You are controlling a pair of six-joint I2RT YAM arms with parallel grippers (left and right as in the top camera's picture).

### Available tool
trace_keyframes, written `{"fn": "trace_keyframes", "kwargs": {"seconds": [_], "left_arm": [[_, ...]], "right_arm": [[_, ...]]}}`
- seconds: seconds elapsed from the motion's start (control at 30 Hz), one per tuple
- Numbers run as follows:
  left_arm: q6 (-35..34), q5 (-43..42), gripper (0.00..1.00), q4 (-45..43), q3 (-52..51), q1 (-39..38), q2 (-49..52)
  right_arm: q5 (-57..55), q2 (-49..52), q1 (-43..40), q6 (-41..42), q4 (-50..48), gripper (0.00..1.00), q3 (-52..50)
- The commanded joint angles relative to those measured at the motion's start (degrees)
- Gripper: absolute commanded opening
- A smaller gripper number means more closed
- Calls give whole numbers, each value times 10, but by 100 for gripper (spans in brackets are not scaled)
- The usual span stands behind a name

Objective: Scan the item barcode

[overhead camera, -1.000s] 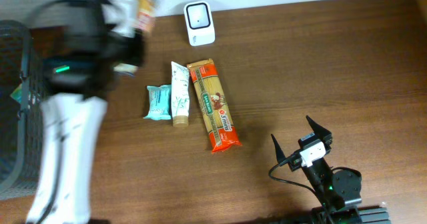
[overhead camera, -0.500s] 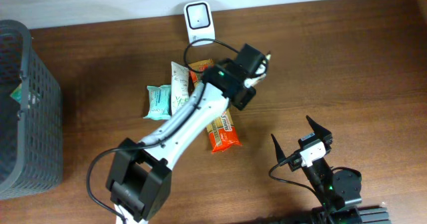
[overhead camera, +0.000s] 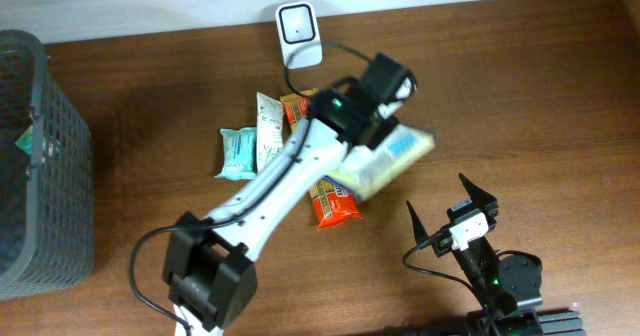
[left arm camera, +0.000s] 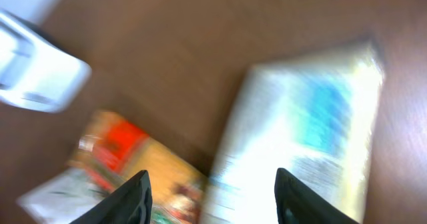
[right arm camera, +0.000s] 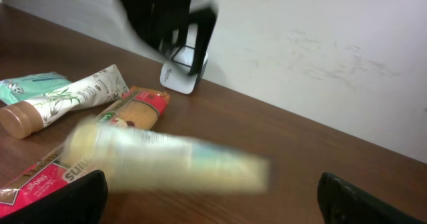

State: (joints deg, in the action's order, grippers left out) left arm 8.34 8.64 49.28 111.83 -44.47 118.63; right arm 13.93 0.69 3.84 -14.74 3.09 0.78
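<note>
The item is a pale yellow and white packet [overhead camera: 386,160] with a blue patch, blurred by motion. It is just below my left gripper [overhead camera: 397,87], right of the pasta pack [overhead camera: 335,202]. In the left wrist view the left gripper [left arm camera: 212,175] is open, with the packet [left arm camera: 307,117] beyond its fingers and not pinched. The white barcode scanner [overhead camera: 298,34] stands at the table's back edge, up-left of that gripper. My right gripper [overhead camera: 441,198] rests open near the front right, and its wrist view shows the packet [right arm camera: 173,161] ahead of it.
A dark mesh basket [overhead camera: 40,156] stands at the left edge. A white tube [overhead camera: 268,141] and a teal packet [overhead camera: 238,153] lie left of the pasta pack. The left arm reaches diagonally over these items. Bare wood lies to the right of the scanner.
The left arm swung from over the basket to the right of the scanner with the packet. Its jaws have now opened and the packet has dropped towards the table.
</note>
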Motion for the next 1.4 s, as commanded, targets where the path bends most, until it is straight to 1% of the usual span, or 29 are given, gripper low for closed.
{"fn": "trace_keyframes", "kwargs": {"seconds": [0.0, 0.1, 0.23, 0.27, 0.37, 0.4, 0.47, 0.53, 0.63, 0.77, 0.83, 0.87, 0.93, 1.03, 1.1, 1.2, 1.37], "left_arm": [[2, 16, 59, 24, 141, 86, -10], [1, 17, 62, 63, 219, 139, -11], [-1, 34, 69, 106, 307, 245, -11], [-13, 35, 71, 127, 339, 294, -11], [-66, 38, 73, 172, 398, 415, -14], [-104, 48, 73, 190, 410, 476, -17], [-144, 47, 73, 203, 411, 532, -21], [-208, 44, 73, 216, 410, 628, -21], [-213, 15, 74, 224, 398, 708, -10], [-210, 7, 79, 227, 353, 766, 30], [-201, -29, 77, 228, 327, 780, 61], [-190, -51, 76, 228, 314, 784, 76], [-189, -59, 74, 227, 296, 784, 100], [-165, -77, 73, 220, 271, 784, 138], [-164, -84, 73, 212, 260, 784, 169], [-161, -89, 74, 173, 242, 784, 212], [-161, -89, 72, 146, 240, 783, 269]], "right_arm": [[-5, -3, -2, 8, 2, 99, -4], [-5, -3, -2, 8, 2, 99, -5], [-5, -3, -2, 8, 2, 99, -5], [-5, -3, -2, 8, 2, 99, -5], [-5, -3, -2, 8, 2, 99, -5], [-5, -3, -2, 8, 2, 99, -5], [-5, -3, -2, 8, 2, 98, -5], [-5, -3, -2, 8, 2, 99, -5], [-5, -3, -2, 8, 2, 99, -5], [-5, -3, -2, 8, 2, 99, -5], [-5, -3, -2, 8, 2, 99, -5], [-5, -3, -2, 8, 2, 99, -5], [-5, -3, -2, 8, 2, 99, -5], [-5, -3, -2, 8, 2, 99, -5], [-5, -3, -2, 8, 2, 99, -5], [-5, -3, -2, 8, 2, 99, -5], [-5, -3, -2, 8, 2, 99, -5]]}}
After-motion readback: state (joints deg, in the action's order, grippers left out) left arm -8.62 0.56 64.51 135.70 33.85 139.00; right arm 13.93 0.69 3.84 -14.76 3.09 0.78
